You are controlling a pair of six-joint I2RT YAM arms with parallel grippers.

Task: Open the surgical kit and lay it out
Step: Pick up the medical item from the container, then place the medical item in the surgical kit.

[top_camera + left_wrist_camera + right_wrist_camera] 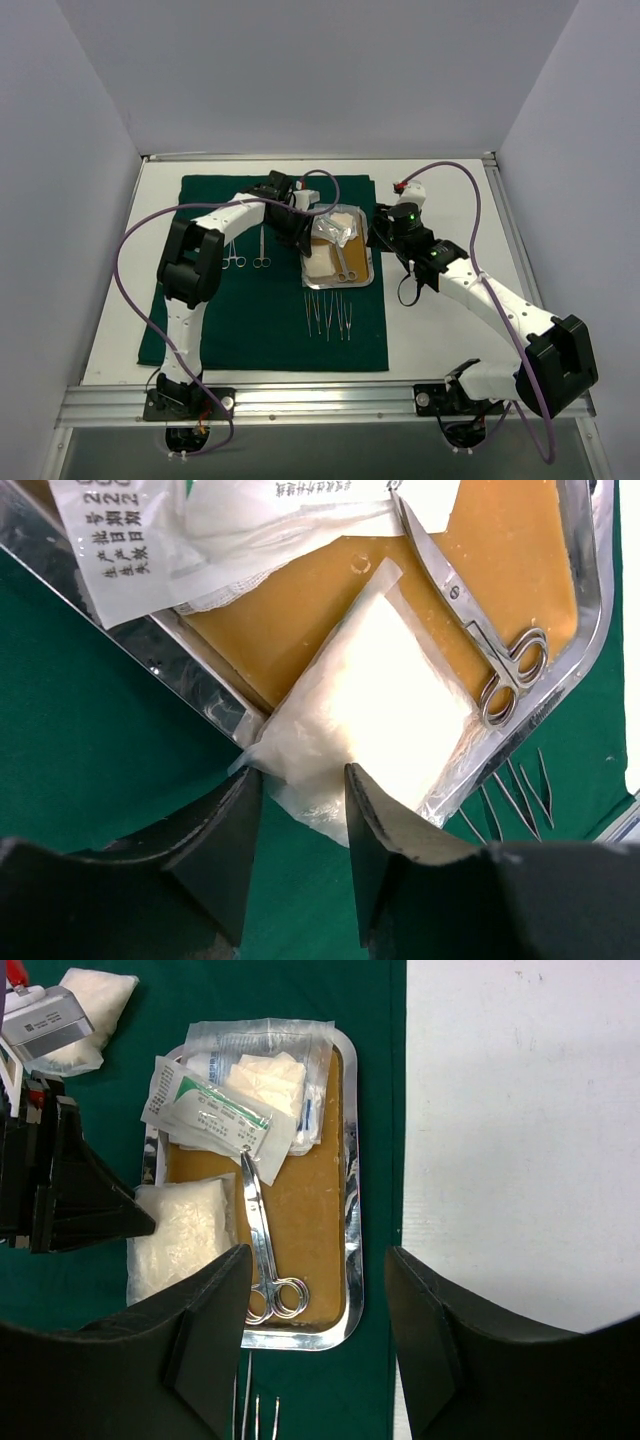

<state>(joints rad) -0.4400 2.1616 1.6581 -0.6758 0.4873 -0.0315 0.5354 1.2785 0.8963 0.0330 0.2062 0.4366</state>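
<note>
The dark green cloth [200, 310] lies spread flat. The steel tray [372, 262] sits on its right part and holds a pair of scissors [262, 1240], printed and clear packets [215, 1110] and a white gauze packet [185, 1235]. The gauze packet [380, 700] overhangs the tray's left rim [150, 650]. My left gripper [300, 790] is open, and its fingers straddle that packet's overhanging corner. My right gripper [318, 1260] is open and empty, beside the far half of the tray's right rim. In the top view the left gripper [302, 238] is at the tray's left side and the right gripper [383, 238] at its right.
Two ring-handled clamps [248, 254] lie on the cloth left of the tray. Several thin tweezers [327, 315] lie in a row in front of it. Another gauze packet [95, 1005] lies on the cloth beyond the tray. Bare white table [440, 330] lies to the right.
</note>
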